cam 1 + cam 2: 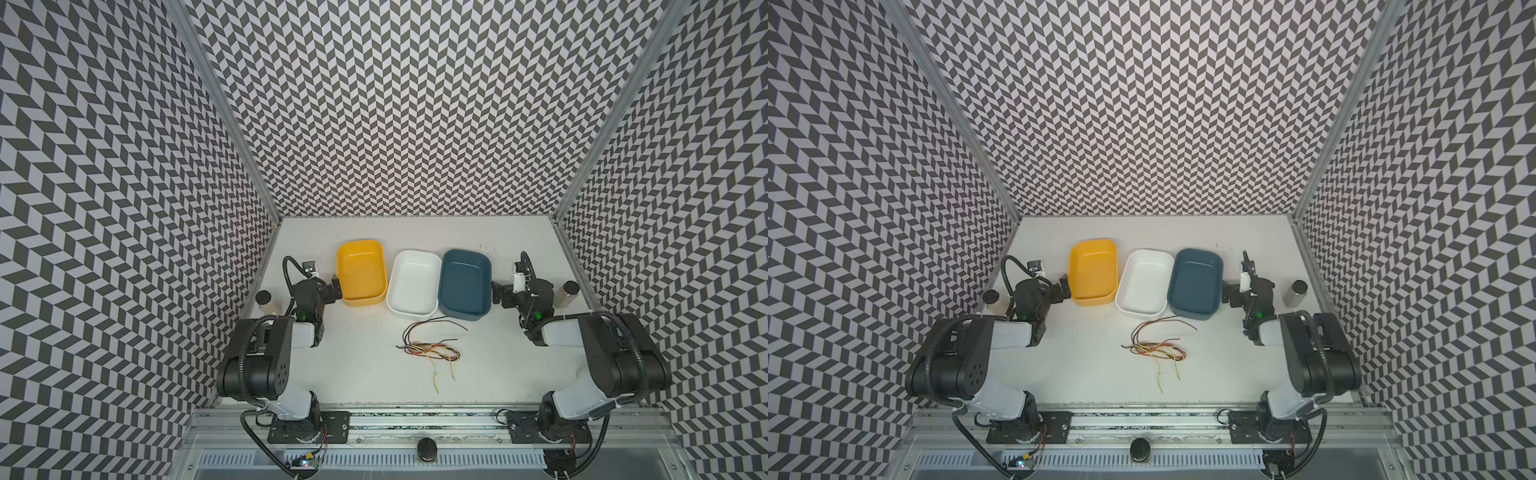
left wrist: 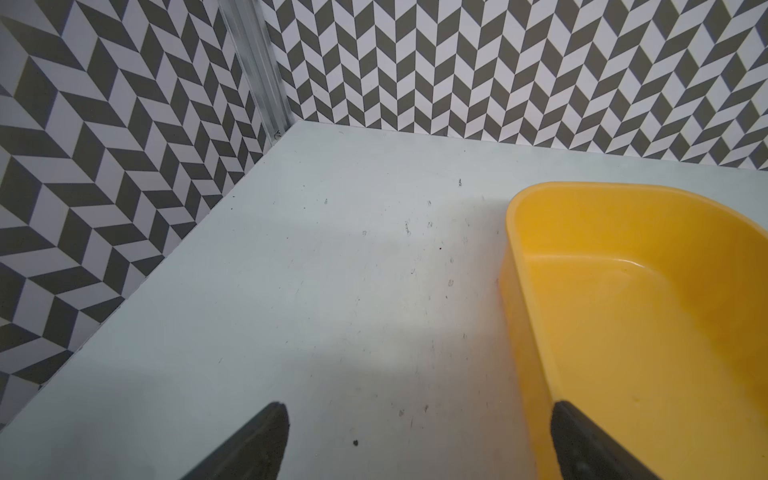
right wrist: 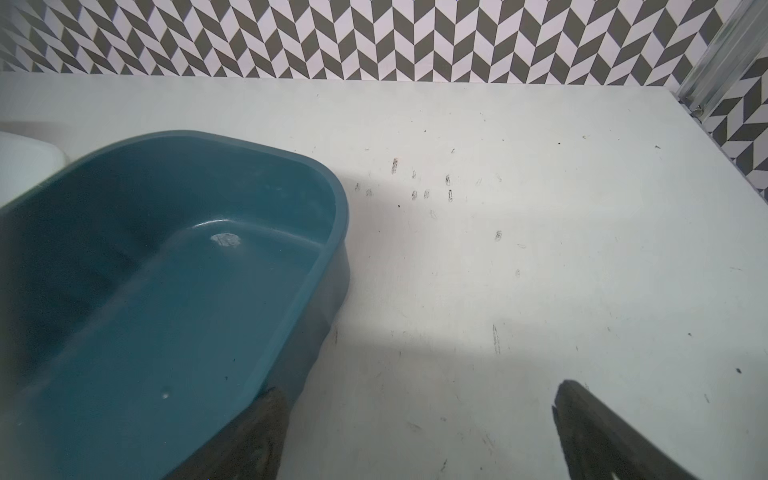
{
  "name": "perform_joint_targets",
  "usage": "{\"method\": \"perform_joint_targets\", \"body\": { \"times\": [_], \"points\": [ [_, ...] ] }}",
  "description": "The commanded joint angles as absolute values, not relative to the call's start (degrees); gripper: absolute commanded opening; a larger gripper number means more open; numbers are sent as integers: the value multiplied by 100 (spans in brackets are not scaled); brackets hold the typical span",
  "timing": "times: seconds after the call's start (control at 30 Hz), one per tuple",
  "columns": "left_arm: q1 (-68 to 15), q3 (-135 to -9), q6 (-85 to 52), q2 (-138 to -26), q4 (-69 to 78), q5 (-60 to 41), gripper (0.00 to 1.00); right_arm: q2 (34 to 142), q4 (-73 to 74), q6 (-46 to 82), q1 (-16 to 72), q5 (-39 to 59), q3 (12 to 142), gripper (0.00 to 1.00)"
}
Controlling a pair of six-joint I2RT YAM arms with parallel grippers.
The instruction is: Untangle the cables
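The cables (image 1: 432,348) lie on the white table in a loose tangle of thin black, red and yellow wires, in front of the tubs; both top views show them (image 1: 1156,348). Two yellow ends trail toward the table's front edge. My left gripper (image 1: 335,286) hovers open beside the near left corner of the yellow tub, far from the cables. In the left wrist view the left gripper (image 2: 419,409) has nothing between its fingers. My right gripper (image 1: 497,291) is open next to the blue tub's right wall. The right wrist view shows the right gripper (image 3: 422,390) empty. Neither wrist view shows the cables.
Three empty tubs stand in a row behind the cables: yellow tub (image 1: 360,272), white tub (image 1: 413,286), blue tub (image 1: 464,282). A small capped jar (image 1: 266,303) stands by the left wall and another jar (image 1: 567,293) by the right wall. Patterned walls enclose three sides.
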State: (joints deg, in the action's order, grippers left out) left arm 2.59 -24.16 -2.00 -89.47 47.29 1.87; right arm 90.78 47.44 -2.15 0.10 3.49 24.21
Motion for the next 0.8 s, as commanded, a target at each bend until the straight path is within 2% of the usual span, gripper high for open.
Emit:
{"method": "perform_joint_targets", "body": {
  "times": [0.0,0.77],
  "points": [
    [222,-2487,-182,-8934,4711,259,100,8982,4939,-318,0,428,2486,99],
    [260,-2496,-191,-8945,4704,201,100,8985,4942,-321,0,422,2487,99]
  ]
}}
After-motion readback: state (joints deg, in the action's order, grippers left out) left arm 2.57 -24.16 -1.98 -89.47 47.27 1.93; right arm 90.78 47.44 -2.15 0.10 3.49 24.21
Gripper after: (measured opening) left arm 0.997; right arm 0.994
